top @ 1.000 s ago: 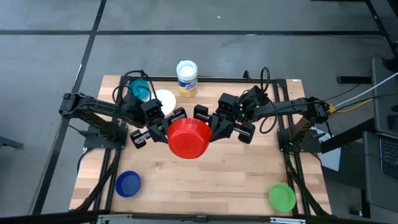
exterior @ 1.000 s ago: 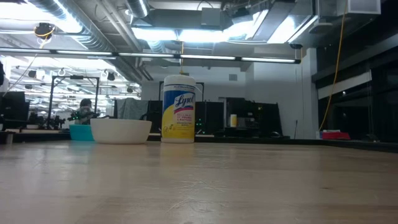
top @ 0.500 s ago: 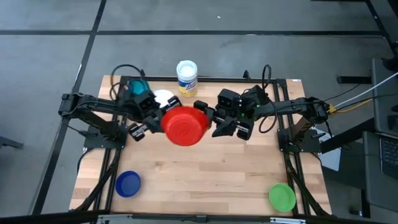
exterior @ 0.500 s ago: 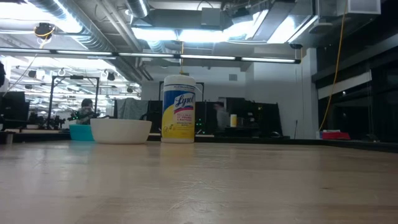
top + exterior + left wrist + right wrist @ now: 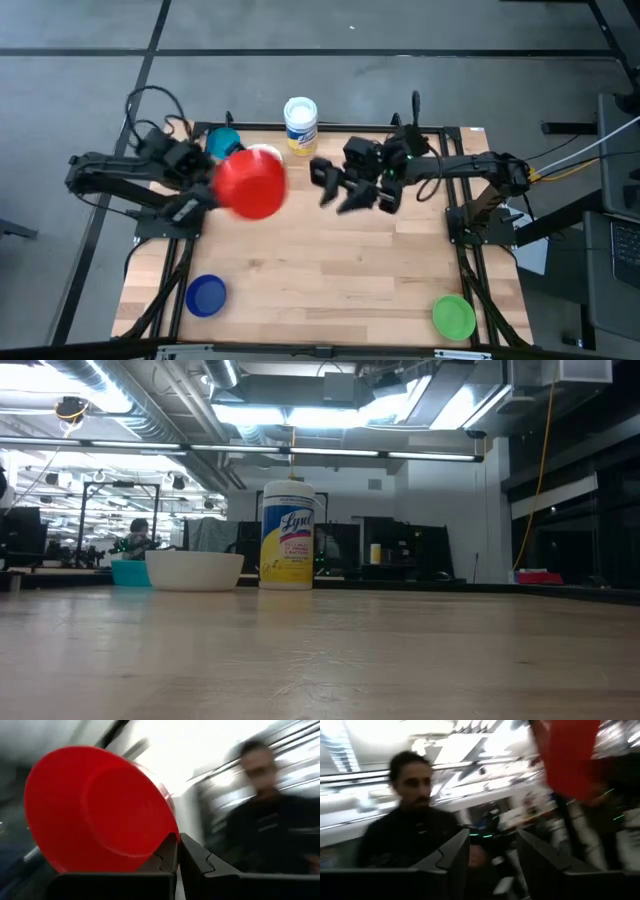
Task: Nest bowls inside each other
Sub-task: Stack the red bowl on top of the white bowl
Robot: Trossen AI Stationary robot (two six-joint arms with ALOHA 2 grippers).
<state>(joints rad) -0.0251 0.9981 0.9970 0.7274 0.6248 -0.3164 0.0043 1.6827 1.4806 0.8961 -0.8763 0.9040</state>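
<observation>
The red bowl point(image 5: 249, 184) hangs in the air over the table's far left part, with my left gripper point(image 5: 177, 838) shut on it. Under and behind it the white bowl point(image 5: 195, 570) stands on its base, and the teal bowl point(image 5: 222, 142) is beside it. The dark blue bowl point(image 5: 206, 296) lies near the front left corner and the green bowl point(image 5: 453, 316) near the front right. My right gripper point(image 5: 330, 186) hovers open over the table's middle, right of the red bowl, holding nothing. My left gripper holds the red bowl by its rim point(image 5: 169, 836), pinched between the two fingers point(image 5: 167, 859). It comes at the bowl from the table's left. The bowl is lifted clear of the table and tipped, its open inside turned toward the wrist camera.
A tall white container point(image 5: 300, 124) with a blue-and-yellow label stands at the far edge, right of the white bowl. A person in dark clothes point(image 5: 412, 820) is in the room beyond the table. Bare wood lies across the table's middle and front point(image 5: 330, 270).
My right gripper has opened and let go of the red bowl, staying near the table's middle. My left gripper has carried the bowl up and toward the table's left and far edge, rolling as it went, until the bowl hangs over the white bowl.
</observation>
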